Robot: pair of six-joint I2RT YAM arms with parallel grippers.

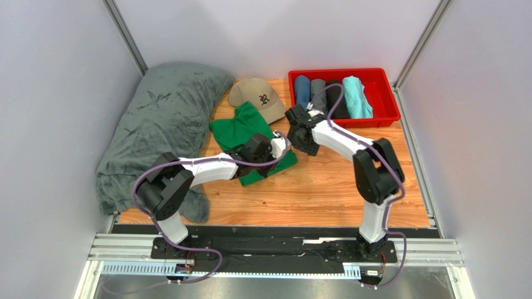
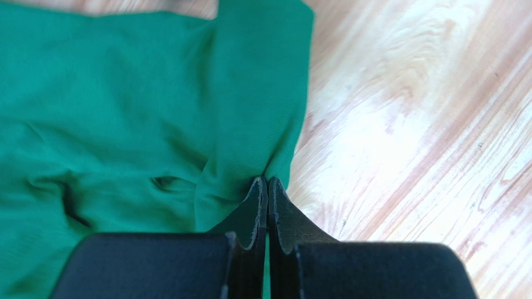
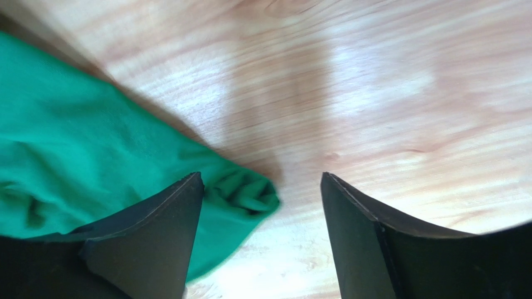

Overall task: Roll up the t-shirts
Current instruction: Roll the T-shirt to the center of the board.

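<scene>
A bright green t-shirt (image 1: 240, 128) lies crumpled on the wooden table, between the two arms. My left gripper (image 1: 278, 161) is at its near right edge. In the left wrist view the shirt (image 2: 125, 112) fills the left side, and the left gripper (image 2: 267, 180) is shut on a fold of its hem, with cloth pulled up to the tips. My right gripper (image 1: 300, 144) hovers just right of the shirt. In the right wrist view the right gripper (image 3: 262, 177) is open, and a bunched corner of the shirt (image 3: 246, 193) lies beside the left finger (image 3: 168, 218), not held.
A red bin (image 1: 342, 71) at the back right holds several rolled shirts (image 1: 331, 93) in blue, grey, black and turquoise. A tan cap (image 1: 256, 96) sits behind the green shirt. A big dark-grey blanket (image 1: 162, 124) covers the left side. Bare wood (image 1: 331, 187) lies front right.
</scene>
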